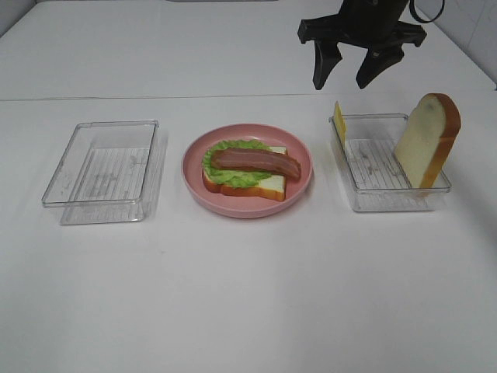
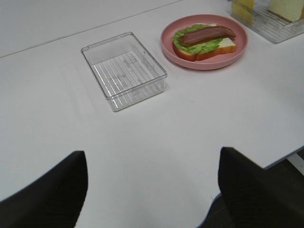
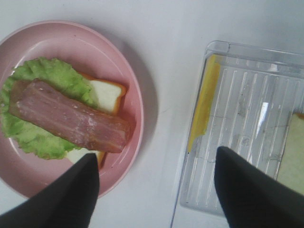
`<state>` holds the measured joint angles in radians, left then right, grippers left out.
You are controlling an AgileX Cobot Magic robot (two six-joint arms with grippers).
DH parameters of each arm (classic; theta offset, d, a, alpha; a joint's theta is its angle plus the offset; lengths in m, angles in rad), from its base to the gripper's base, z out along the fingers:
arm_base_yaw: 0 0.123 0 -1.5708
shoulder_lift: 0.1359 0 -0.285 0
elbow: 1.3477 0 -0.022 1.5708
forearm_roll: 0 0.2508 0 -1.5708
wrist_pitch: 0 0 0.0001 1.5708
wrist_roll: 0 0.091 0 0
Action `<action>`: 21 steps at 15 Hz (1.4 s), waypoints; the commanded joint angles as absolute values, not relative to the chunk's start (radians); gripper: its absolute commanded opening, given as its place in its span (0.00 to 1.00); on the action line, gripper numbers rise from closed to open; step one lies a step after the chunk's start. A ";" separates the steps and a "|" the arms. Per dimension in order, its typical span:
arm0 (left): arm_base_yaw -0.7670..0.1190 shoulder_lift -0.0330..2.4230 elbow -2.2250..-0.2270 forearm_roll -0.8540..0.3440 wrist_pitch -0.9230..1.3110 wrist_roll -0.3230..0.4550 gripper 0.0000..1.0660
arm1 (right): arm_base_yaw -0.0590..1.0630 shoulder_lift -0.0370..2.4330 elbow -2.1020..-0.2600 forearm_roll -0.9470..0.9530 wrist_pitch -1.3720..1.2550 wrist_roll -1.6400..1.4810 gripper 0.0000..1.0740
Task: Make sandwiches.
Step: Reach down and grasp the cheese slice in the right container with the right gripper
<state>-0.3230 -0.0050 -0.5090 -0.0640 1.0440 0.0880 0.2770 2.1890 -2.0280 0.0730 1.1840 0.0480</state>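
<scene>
The sandwich (image 1: pixel 247 169) lies on a pink plate (image 1: pixel 194 180): a bread slice, green lettuce and a bacon strip on top. It also shows in the left wrist view (image 2: pixel 205 40) and the right wrist view (image 3: pixel 66 116). A yellow cheese square (image 1: pixel 339 119) leans on the left wall of the right clear tray (image 1: pixel 388 200); a bread slice (image 1: pixel 428 141) stands upright at its right wall. My right gripper (image 1: pixel 359 71) hangs open and empty above the tray's far left corner. My left gripper (image 2: pixel 152 190) is open and empty, high over the near table.
An empty clear tray (image 1: pixel 105 167) sits left of the plate, also in the left wrist view (image 2: pixel 124 69). The white table's front edge shows in the left wrist view (image 2: pixel 285 159).
</scene>
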 commanded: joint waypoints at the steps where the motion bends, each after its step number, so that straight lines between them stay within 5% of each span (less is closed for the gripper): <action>1: -0.325 -0.026 -0.506 -0.073 1.042 0.090 0.69 | 0.255 2.235 -2.032 0.070 1.155 0.055 0.60; 11: -0.325 -0.026 -0.506 -0.073 1.042 0.090 0.69 | 0.221 2.363 -2.032 0.071 1.024 0.054 0.54; 14: -0.325 -0.026 -0.506 -0.073 1.042 0.090 0.69 | 0.221 2.369 -2.032 0.071 1.018 0.054 0.38; 18: -0.325 -0.026 -0.506 -0.073 1.042 0.090 0.69 | 0.221 2.369 -2.032 0.071 1.023 0.054 0.01; 21: -0.325 -0.026 -0.506 -0.073 1.042 0.090 0.69 | 0.221 2.360 -2.032 0.071 1.025 0.054 0.00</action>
<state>-0.3230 -0.0050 -0.5090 -0.0640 1.0440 0.0880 0.2230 2.3680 -2.0280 0.0720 1.0210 0.0480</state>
